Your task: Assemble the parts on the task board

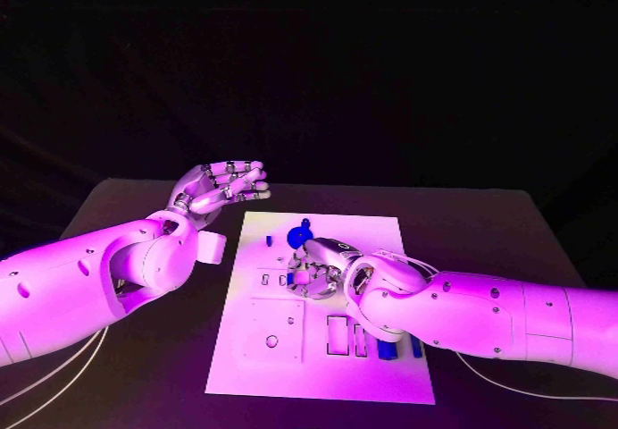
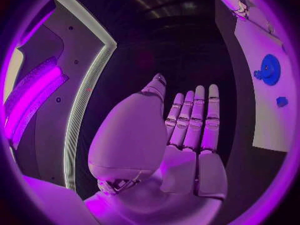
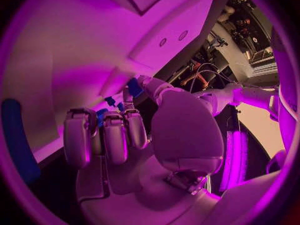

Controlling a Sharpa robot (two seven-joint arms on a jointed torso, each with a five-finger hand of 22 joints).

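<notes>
Head view: white rectangular task board (image 1: 387, 375) lies in the middle of the black table (image 1: 515, 232), long side running from the table's near edge toward its far edge. Right hand (image 1: 320, 268) is held well above the middle of the board, fingers curled closed. Round blue disc part (image 1: 299, 236) sits on the board just beyond this hand, toward the board's far edge. Small blue peg (image 1: 270, 239) stands near the board's far left corner. Blue pieces (image 1: 388, 349) lie by the board's right edge, partly under the right forearm.

Right wrist view: right hand's fingers (image 3: 115, 137) are curled in above the board, small blue parts (image 3: 110, 101) showing at the fingertips; whether anything is actually gripped cannot be told.

Left hand (image 1: 221, 188) is raised off the board's far left corner, palm turned in toward the board, fingers close together and slightly bent, holding nothing. Left wrist view: fingers (image 2: 199, 117) straight and side by side, blue disc well apart from them on the board.
</notes>
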